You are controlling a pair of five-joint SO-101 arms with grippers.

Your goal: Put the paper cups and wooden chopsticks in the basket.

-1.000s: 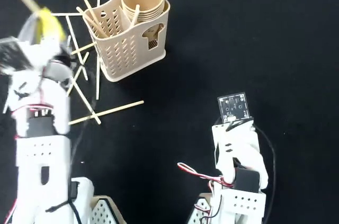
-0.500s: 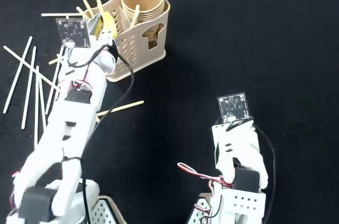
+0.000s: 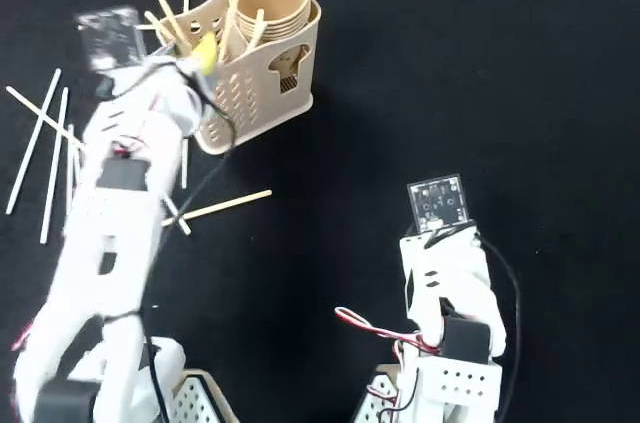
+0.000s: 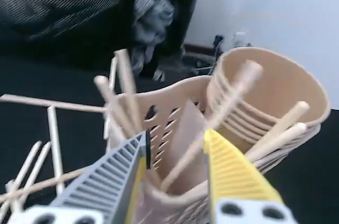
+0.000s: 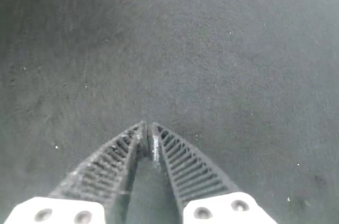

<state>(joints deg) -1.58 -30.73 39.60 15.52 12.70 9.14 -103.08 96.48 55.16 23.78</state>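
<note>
I read left gripper (image 4: 175,142) jaws wide apart, clamping nothing. Chopstick (image 4: 222,108) leans loose between them, tip down in basket (image 4: 164,121) beside cups (image 4: 275,97), so drop lands inside. Right gripper (image 5: 146,131) pinched closed, empty, parked low. Loose sticks (image 3: 45,158) well outside jaws.

1. High view: bright, even, lit from above; barely any shadow on the black table (image 3: 450,93) around the basket (image 3: 255,73).
2. Left wrist view: glaring white wall (image 4: 275,12) behind basket, dim and dark beside it.
3. Right wrist view: dim, flat, grey.
</note>
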